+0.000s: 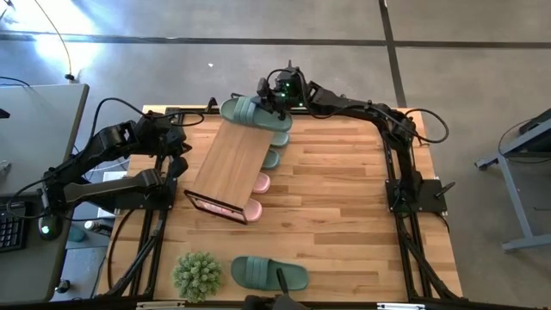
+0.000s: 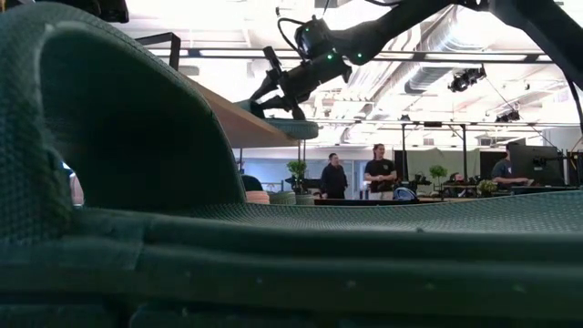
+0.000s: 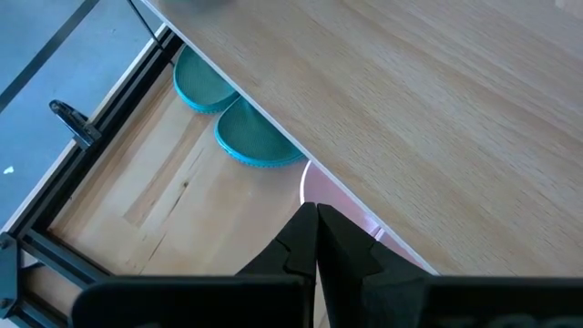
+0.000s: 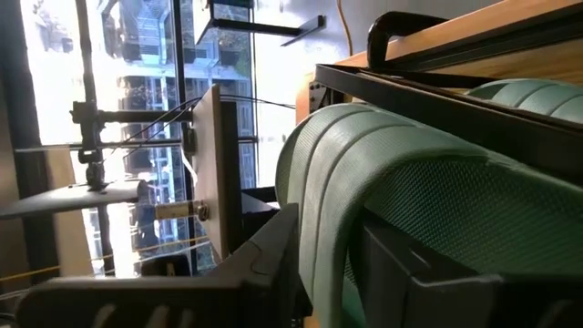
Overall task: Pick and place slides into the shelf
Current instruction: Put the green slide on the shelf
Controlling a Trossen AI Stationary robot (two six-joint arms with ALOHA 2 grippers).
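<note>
The shelf point(image 1: 228, 164) stands mid-table, its bamboo board slanting in the high view. A sage-green slide point(image 1: 251, 114) lies across the board's far end, and my right gripper point(image 1: 272, 102) opens round its strap. Two more green slides point(image 3: 255, 146) and a pink pair point(image 1: 257, 183) stick out from under the board. Another green slide point(image 1: 269, 273) lies at the near edge and fills the low view point(image 2: 137, 182). My left gripper point(image 1: 178, 165), shut on nothing, hovers at the shelf's left side. My right gripper has the green slide's wide strap point(image 4: 332, 191) between its two fingers, one finger point(image 4: 414, 273) under the strap and the other point(image 4: 264, 260) outside it. It reaches in from the table's far right, slanting slightly down. The slide's sole point(image 2: 293, 128) rests on the board's far end.
A spiky green plant ball point(image 1: 198, 274) sits near the front edge, left of the loose slide. Bare tabletop point(image 1: 344, 198) stretches right of the shelf. A grey desk with a keyboard point(image 1: 10, 228) adjoins the table's left side. People stand far off in the room behind.
</note>
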